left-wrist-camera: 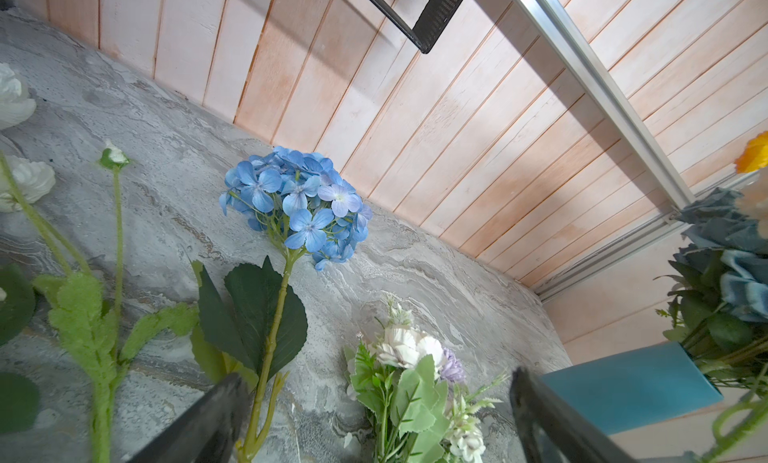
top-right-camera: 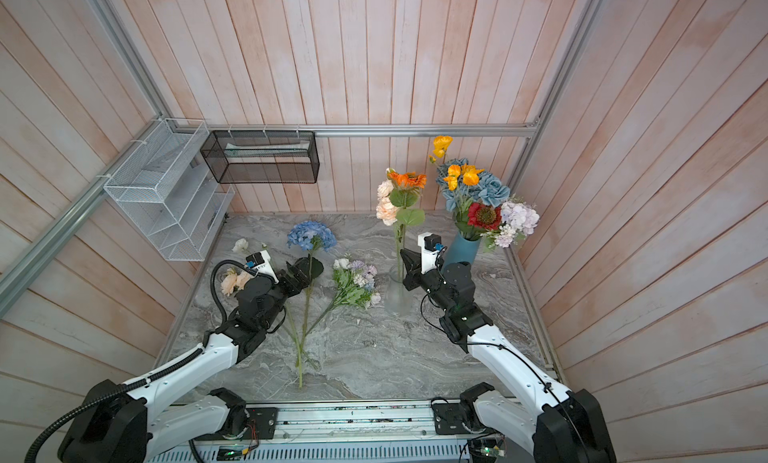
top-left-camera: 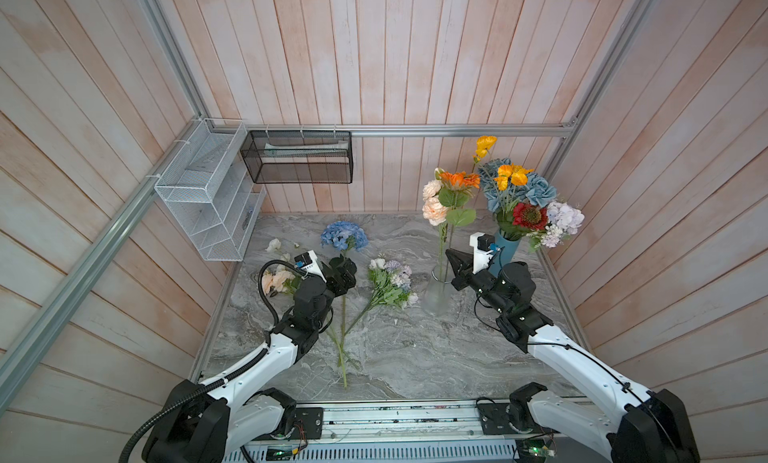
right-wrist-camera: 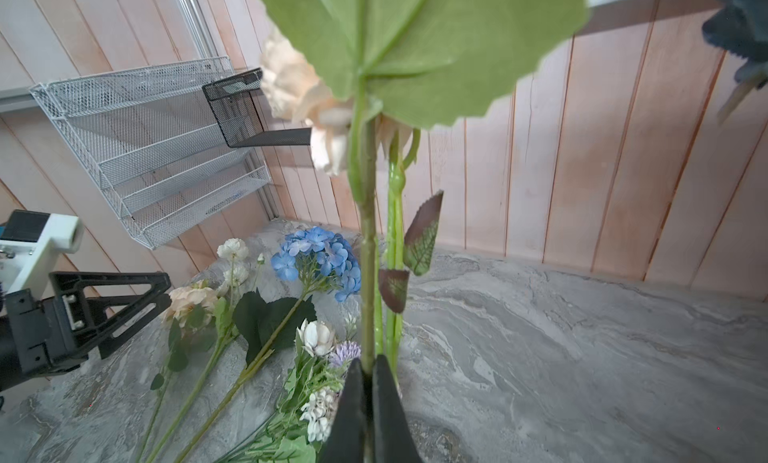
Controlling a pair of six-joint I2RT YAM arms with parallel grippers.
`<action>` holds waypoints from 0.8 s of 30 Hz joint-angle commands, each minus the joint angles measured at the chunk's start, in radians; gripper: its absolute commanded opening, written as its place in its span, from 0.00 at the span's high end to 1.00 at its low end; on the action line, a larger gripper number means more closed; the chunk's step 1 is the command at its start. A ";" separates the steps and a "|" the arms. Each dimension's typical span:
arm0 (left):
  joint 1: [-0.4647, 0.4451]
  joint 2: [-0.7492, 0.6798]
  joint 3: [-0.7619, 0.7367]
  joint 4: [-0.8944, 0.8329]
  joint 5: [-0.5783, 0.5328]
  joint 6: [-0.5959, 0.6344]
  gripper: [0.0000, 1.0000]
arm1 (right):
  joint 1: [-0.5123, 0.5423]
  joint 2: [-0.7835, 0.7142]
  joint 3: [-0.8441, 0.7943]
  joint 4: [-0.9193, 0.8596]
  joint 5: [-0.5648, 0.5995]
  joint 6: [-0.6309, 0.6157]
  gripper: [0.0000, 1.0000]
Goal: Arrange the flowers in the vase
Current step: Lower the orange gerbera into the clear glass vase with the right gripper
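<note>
A clear glass vase (top-left-camera: 436, 292) holds an orange daisy (top-left-camera: 459, 178) and peach blooms (top-left-camera: 434, 211). My right gripper (top-left-camera: 449, 255) (right-wrist-camera: 368, 373) is shut on the leafy green flower stem (right-wrist-camera: 368, 249) just above that vase's mouth. Behind it, a teal vase (top-left-camera: 505, 249) carries a full bunch of flowers (top-left-camera: 528, 199). On the table lie a blue hydrangea (top-left-camera: 344, 235) (left-wrist-camera: 297, 203), a white-lilac sprig (top-left-camera: 392, 280) (left-wrist-camera: 409, 348), a peach flower (top-left-camera: 276, 280) and a white flower (top-left-camera: 273, 245). My left gripper (top-left-camera: 343, 270) (left-wrist-camera: 374, 402) hangs open over the hydrangea's stem (left-wrist-camera: 270, 340), holding nothing.
A white wire rack (top-left-camera: 208, 191) and a black mesh basket (top-left-camera: 297, 157) hang on the back-left walls. Wooden walls and an aluminium frame (top-left-camera: 457, 129) close in the marble table (top-left-camera: 415, 348). The front half of the table has flower stems lying on it.
</note>
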 commanded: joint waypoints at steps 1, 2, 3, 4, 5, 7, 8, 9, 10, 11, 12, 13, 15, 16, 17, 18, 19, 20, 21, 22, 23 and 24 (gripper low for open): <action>0.003 -0.020 0.027 -0.016 -0.041 0.030 0.00 | -0.004 0.013 -0.011 0.050 0.030 0.034 1.00; 0.003 -0.022 0.028 -0.018 -0.045 0.037 0.00 | -0.003 0.019 -0.011 0.044 0.037 0.033 1.00; 0.004 -0.025 0.030 -0.021 -0.052 0.042 0.00 | -0.004 0.021 -0.011 0.035 0.042 0.032 1.00; 0.005 -0.028 0.031 -0.026 -0.060 0.049 0.00 | -0.003 0.026 -0.010 0.027 0.045 0.032 1.00; 0.007 -0.034 0.032 -0.032 -0.068 0.056 0.00 | -0.004 0.028 -0.010 0.017 0.046 0.031 0.98; 0.014 -0.048 0.033 -0.045 -0.080 0.066 0.00 | -0.004 0.028 -0.010 -0.002 0.052 0.031 0.92; 0.020 -0.059 0.032 -0.050 -0.084 0.071 0.00 | -0.004 0.027 -0.009 -0.012 0.055 0.030 0.89; 0.027 -0.067 0.031 -0.058 -0.086 0.074 0.00 | -0.004 0.025 -0.009 -0.020 0.057 0.029 0.85; 0.036 -0.078 0.030 -0.067 -0.084 0.075 0.00 | -0.002 0.019 -0.010 -0.026 0.059 0.029 0.81; 0.046 -0.088 0.028 -0.076 -0.082 0.075 0.00 | -0.004 0.011 -0.009 -0.035 0.064 0.028 0.76; 0.055 -0.097 0.027 -0.085 -0.076 0.074 0.00 | -0.004 0.004 -0.007 -0.042 0.064 0.026 0.72; 0.066 -0.107 0.025 -0.094 -0.070 0.073 0.00 | -0.004 -0.005 -0.006 -0.048 0.068 0.023 0.67; 0.082 -0.123 0.021 -0.114 -0.063 0.071 0.00 | -0.004 -0.023 0.002 -0.067 0.074 0.016 0.61; 0.088 -0.131 0.019 -0.126 -0.060 0.069 0.00 | -0.004 -0.034 0.008 -0.081 0.079 0.011 0.58; 0.093 -0.139 0.019 -0.138 -0.057 0.068 0.00 | -0.004 -0.044 0.016 -0.095 0.083 0.005 0.54; 0.095 -0.146 0.020 -0.149 -0.057 0.068 0.00 | -0.003 -0.053 0.021 -0.108 0.085 0.002 0.51; 0.097 -0.153 0.019 -0.162 -0.056 0.065 0.00 | -0.004 -0.066 0.030 -0.125 0.094 -0.003 0.45; 0.100 -0.158 0.019 -0.178 -0.053 0.063 0.00 | -0.004 -0.084 0.037 -0.143 0.107 -0.008 0.41; 0.100 -0.162 0.017 -0.192 -0.047 0.061 0.00 | -0.004 -0.095 0.041 -0.154 0.114 -0.012 0.39; 0.100 -0.165 0.016 -0.209 -0.041 0.059 0.00 | -0.003 -0.113 0.045 -0.163 0.123 -0.017 0.36; 0.100 -0.165 0.017 -0.230 -0.033 0.056 0.00 | -0.004 -0.132 0.052 -0.172 0.128 -0.021 0.34; 0.101 -0.165 0.017 -0.248 -0.029 0.053 0.00 | -0.004 -0.149 0.056 -0.175 0.130 -0.025 0.33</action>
